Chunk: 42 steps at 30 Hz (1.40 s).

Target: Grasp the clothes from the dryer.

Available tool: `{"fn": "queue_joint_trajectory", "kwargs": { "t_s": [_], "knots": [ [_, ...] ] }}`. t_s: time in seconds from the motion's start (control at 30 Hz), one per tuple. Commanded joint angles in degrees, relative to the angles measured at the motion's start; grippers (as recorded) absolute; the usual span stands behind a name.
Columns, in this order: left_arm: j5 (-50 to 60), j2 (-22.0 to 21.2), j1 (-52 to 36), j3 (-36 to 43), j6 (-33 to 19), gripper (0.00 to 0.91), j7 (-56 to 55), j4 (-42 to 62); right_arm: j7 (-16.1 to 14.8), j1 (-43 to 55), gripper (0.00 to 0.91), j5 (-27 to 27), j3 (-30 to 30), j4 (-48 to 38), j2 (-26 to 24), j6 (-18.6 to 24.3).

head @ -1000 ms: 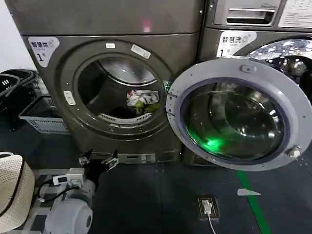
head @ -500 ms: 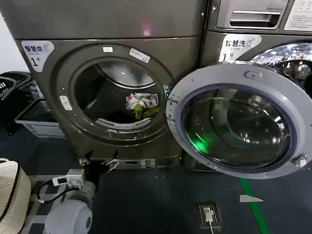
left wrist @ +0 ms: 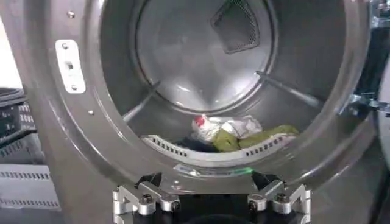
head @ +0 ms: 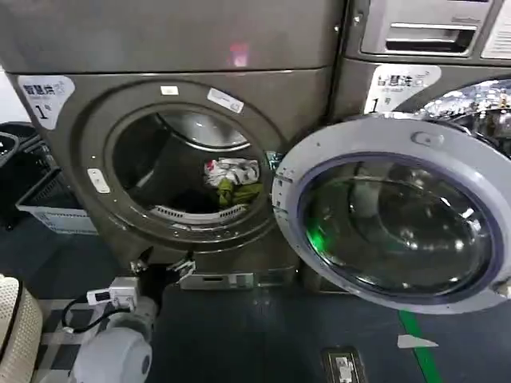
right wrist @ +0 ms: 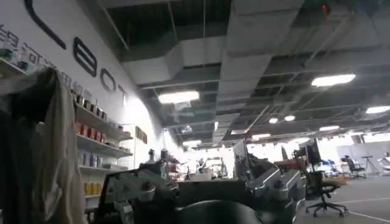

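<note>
The left gripper (head: pixel 164 264) is held low in front of the dryer (head: pixel 64 152), just below the lower rim of its round porthole ring, with its fingers spread apart and nothing between them. In the left wrist view the left gripper (left wrist: pixel 210 198) is seen with its two fingertips wide apart, aimed into the open drum. The clothes (head: pixel 231 179) are found inside the drum, well beyond the gripper, resting on the drum floor just behind the perforated lip of the opening. The clothes (left wrist: pixel 241 133) are seen as a small bundle: a white printed piece, a yellow-green piece beside it, and a dark piece underneath. The glass door (head: pixel 391 211) is swung fully open to the robot's right, in front of the neighbouring machine (head: pixel 431 72). The right gripper (right wrist: pixel 210 198) is pointed away toward a large room with shelves and ceiling lights; its fingers are set apart and empty.
</note>
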Motion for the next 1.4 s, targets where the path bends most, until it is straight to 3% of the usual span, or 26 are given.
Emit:
{"fn": "queue_joint_trajectory", "kwargs": {
  "t_s": [0.03, 1.4],
  "knots": [
    [0.01, 0.02, 0.01, 0.06, 2.81, 0.907, 0.01, -0.02, 0.00, -0.01, 0.907, -0.01, 0.05, 0.01, 0.08, 0.05],
    [0.60, 0.44, 0.07, 0.15, 2.81, 0.907, -0.01, 0.10, 0.58, 0.15, 0.907, -0.33, -0.74, 0.20, 0.46, 0.20]
  ]
}}
